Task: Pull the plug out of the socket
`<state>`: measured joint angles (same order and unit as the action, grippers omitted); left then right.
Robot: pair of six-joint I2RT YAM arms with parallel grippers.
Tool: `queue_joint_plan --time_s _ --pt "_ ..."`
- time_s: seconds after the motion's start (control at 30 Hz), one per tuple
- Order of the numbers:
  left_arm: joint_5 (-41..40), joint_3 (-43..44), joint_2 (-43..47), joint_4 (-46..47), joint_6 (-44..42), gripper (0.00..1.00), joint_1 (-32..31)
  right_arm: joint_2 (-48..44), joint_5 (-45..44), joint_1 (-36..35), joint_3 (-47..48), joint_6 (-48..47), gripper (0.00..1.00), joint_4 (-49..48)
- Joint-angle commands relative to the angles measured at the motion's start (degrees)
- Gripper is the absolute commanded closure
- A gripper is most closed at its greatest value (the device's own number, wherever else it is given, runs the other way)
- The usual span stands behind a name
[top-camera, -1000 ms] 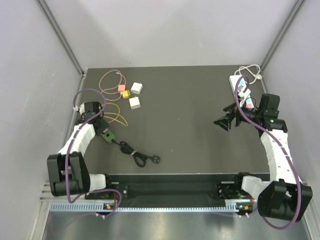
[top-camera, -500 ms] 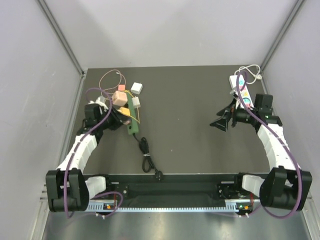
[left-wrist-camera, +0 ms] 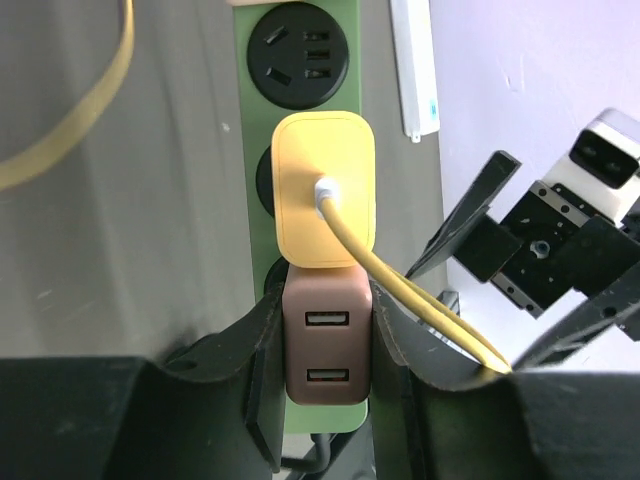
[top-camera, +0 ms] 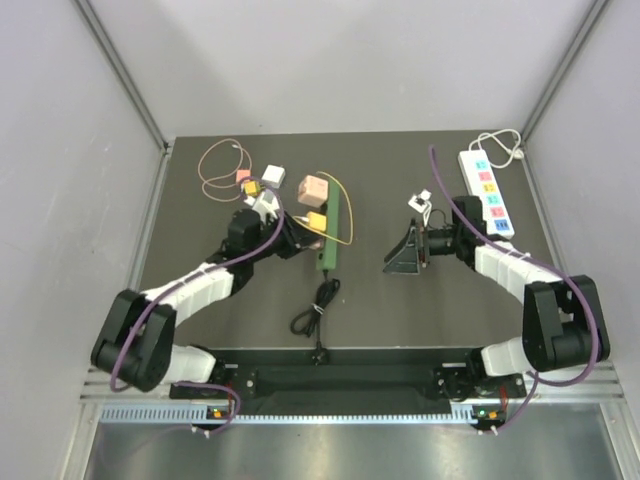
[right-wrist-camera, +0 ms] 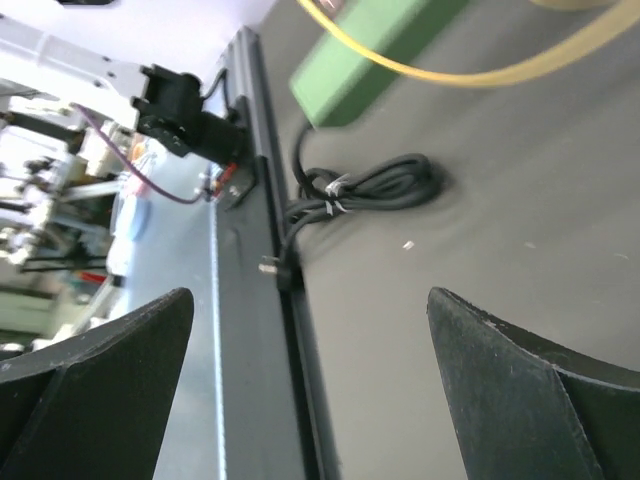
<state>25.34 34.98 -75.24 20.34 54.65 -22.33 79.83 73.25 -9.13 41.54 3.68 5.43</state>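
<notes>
A green power strip [top-camera: 329, 236] is held up at the table's middle. My left gripper [left-wrist-camera: 325, 315] is shut on a brown two-port USB plug [left-wrist-camera: 326, 345] seated in the strip's near socket, one finger [left-wrist-camera: 262, 330] against each of its sides. A yellow plug [left-wrist-camera: 325, 190] with a yellow cable [left-wrist-camera: 400, 285] sits in the socket just beyond, and a pink plug [top-camera: 314, 187] at the far end. My right gripper [top-camera: 403, 258] is open, right of the strip and apart from it. In the right wrist view it [right-wrist-camera: 310, 390] has only bare table and the front edge rail between its fingers.
A white power strip [top-camera: 487, 192] lies at the back right. White and coloured adapters [top-camera: 272, 177] and a looped orange cable [top-camera: 215, 160] lie at the back left. The green strip's black cord [right-wrist-camera: 370, 185] is coiled near the front edge rail [right-wrist-camera: 262, 200].
My left arm has swung right, carrying the green strip from the left edge to the middle, its black cord trailing. My right arm has moved left toward the strip, still open.
</notes>
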Motion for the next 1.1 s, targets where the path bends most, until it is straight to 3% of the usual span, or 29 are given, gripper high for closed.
queue_joint_plan --time_s 0.0,0.17,0.47,0.77,0.97,1.07 --pt "-2.7 3.1 -5.6 21.3 5.6 1.0 -5.3 1.6 1.8 -3.5 -1.7 13.5 0.0 -17.3" --pt "-6.8 8.1 -13.5 25.6 8.4 1.0 -10.5 2.7 -3.2 -6.1 -3.0 22.1 0.0 -27.1" --pt "-17.3 16.2 -22.1 23.2 10.0 1.0 -16.8 -0.7 -27.6 -9.0 1.0 15.1 0.0 -10.3" --pt "-24.5 19.2 -23.2 19.0 10.4 1.0 -20.3 1.8 -39.0 -10.0 3.4 12.2 0.0 -3.2" --pt "-28.5 21.4 -23.7 16.6 12.0 1.0 -23.1 3.1 -41.1 -11.0 3.7 13.3 0.0 -3.2" --pt "-30.1 22.4 -24.4 16.1 12.8 1.0 -24.5 2.3 -42.4 -10.9 3.5 13.3 0.06 -3.7"
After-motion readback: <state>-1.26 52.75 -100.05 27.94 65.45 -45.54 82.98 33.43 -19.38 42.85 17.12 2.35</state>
